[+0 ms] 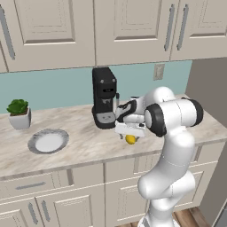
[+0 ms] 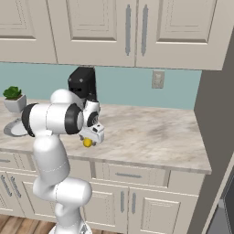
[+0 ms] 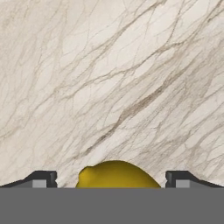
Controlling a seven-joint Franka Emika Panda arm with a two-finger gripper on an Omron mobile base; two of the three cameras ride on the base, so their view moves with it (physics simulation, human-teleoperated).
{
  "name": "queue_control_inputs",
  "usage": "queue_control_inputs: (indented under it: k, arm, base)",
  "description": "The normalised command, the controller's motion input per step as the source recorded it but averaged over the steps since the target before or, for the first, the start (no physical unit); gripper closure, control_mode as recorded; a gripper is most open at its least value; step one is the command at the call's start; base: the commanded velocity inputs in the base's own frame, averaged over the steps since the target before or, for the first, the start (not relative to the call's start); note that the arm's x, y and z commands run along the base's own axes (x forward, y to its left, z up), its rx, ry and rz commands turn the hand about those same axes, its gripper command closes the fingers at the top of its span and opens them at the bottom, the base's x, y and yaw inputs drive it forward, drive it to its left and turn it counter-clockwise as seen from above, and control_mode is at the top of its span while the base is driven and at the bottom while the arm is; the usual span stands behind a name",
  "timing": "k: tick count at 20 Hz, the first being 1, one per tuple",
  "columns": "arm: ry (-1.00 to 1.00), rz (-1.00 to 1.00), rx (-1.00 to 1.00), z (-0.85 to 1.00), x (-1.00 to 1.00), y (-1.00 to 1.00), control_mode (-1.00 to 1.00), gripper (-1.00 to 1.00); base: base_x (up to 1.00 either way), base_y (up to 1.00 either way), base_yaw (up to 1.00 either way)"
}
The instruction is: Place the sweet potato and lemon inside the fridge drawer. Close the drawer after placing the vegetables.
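I have the gripper (image 3: pixel 111 179) low over the marble tabletop (image 3: pixel 131 78), its fingers (image 3: pixel 41 178) spread wide with the lemon (image 3: pixel 116 174) lying between them; neither finger touches it and nothing is held. From the left base view the lemon (image 1: pixel 130 139) rests on the tabletop near its front edge, just below the hand, to the right of the black coffee machine (image 1: pixel 104 97). Farther left I see a white plate (image 1: pixel 48 141) and a small potted plant (image 1: pixel 19 113).
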Motion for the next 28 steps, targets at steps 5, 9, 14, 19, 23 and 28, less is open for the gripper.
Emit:
queue_control_inputs:
  k: [5,9,14,19,23,28]
  arm:
    - [0.00,0.00,0.00,-0.26,-0.26,0.00,-1.00,-1.00]
    - [-0.04,0.00,0.00,-0.29,-0.43,0.00,-1.00,-1.00]
    - [-0.13,0.00,0.01,-0.24,-0.81,0.00,-1.00,1.00]
    - [-0.15,0.00,0.03,0.03,-0.72,0.00,-1.00,1.00]
    - [-0.22,0.00,0.00,0.68,-0.52,0.01,-1.00,1.00]
    - [-0.29,0.00,0.00,1.00,-0.41,0.00,-1.00,1.00]
  base:
    - [0.00,0.00,0.00]
    - [0.00,0.00,0.00]
    - [0.00,0.00,0.00]
    - [0.00,0.00,0.00]
    - [0.00,0.00,0.00]
    - [0.00,0.00,0.00]
